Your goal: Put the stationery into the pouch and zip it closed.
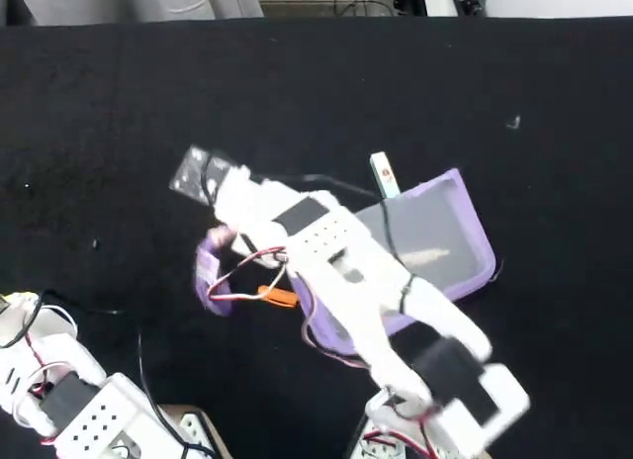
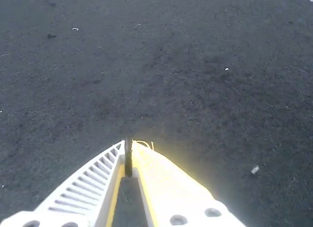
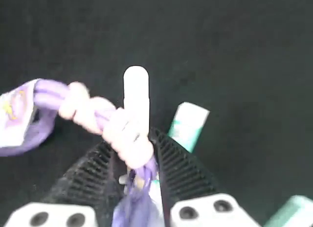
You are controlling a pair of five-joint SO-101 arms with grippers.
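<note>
Presently the pouch [image 1: 450,231], purple with a clear face, lies flat on the black tabletop [image 1: 119,103], slightly toward 3 o'clock from its centre. The right arm crosses over the pouch's 8 o'clock end.

Right end effector [image 3: 134,156]: closed, gripping a purple strap [image 3: 29,109] that carries a pink knotted cord [image 3: 85,108]. In the high view the strap hangs as a loop at the pouch's 9 o'clock side, clear of the pouch body. Whether the strap is joined to the pouch cannot be told, as the arm covers that end.

Left end effector [image 2: 128,161]: closed, jaws pressed together with nothing between them, above bare tabletop. In the high view the left arm [image 1: 74,405] sits at the tabletop's 7 o'clock corner, well apart from the pouch.

Stationery: a green-and-white piece [image 1: 384,175] rests at the pouch's 11 o'clock edge, touching or overlapping its rim. A small orange item [image 1: 280,297] lies just beside the pouch's 8 o'clock end, partly under the right arm. In the right wrist view a white stick [image 3: 136,92] stands beyond the fingertips, with a teal-banded piece [image 3: 189,124] just beside it.
</note>
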